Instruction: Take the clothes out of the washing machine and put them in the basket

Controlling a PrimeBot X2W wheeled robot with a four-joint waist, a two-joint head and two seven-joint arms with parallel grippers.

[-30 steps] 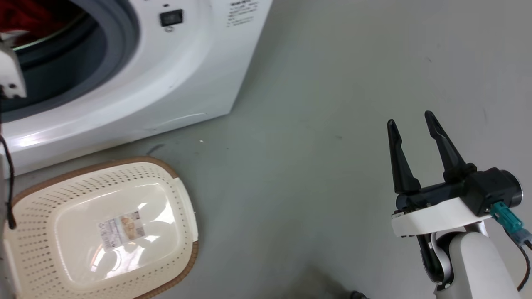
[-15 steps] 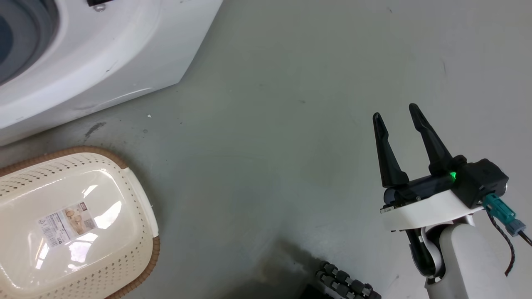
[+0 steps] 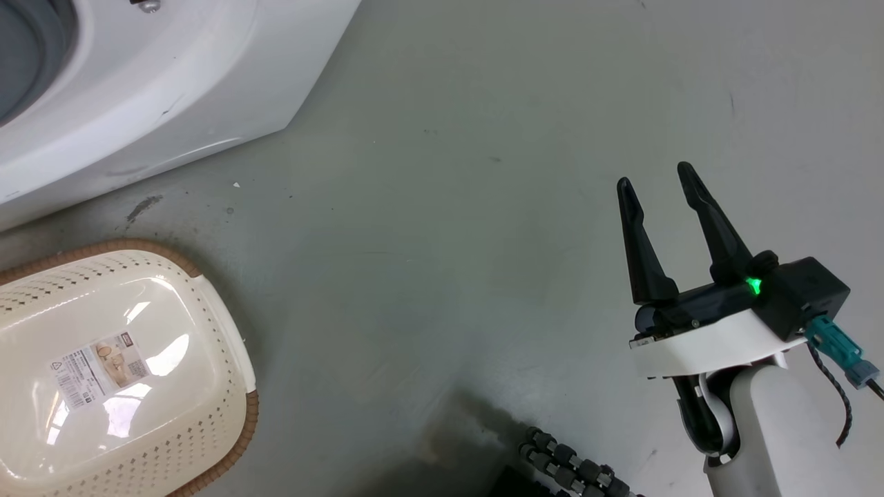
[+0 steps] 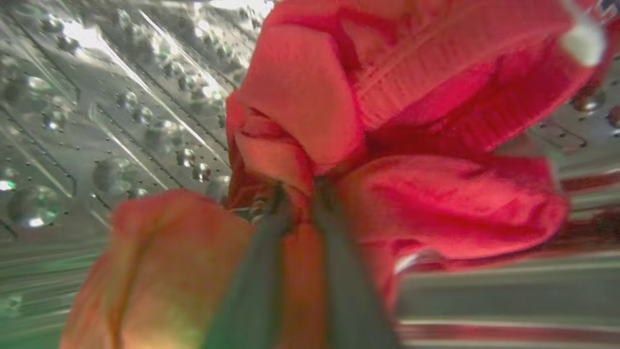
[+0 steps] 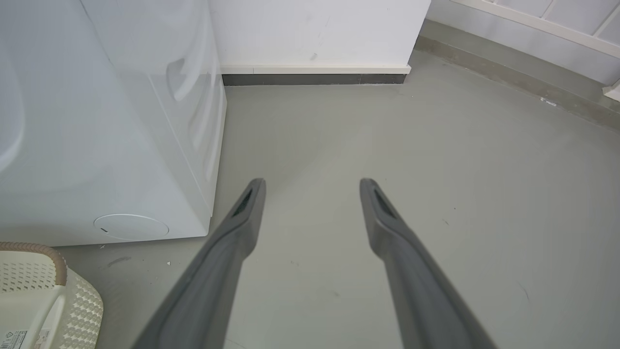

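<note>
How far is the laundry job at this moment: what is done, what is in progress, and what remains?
Done: the grasp. The left gripper is shut on the red clothes inside the drum. In hand: getting them out of the washing machine; they are not out yet. Left: carrying them to the basket, which holds no clothes. The right gripper is open above the floor, holding nothing.

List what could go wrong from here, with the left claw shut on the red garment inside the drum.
1. The left claw pinches only a small fold of the garment; the bunched rest may slip free when pulled from the drum.
2. Loose folds could catch on the washer's grey rim.
3. The basket is cut off at the head view's edge, so the drop may miss.
</note>
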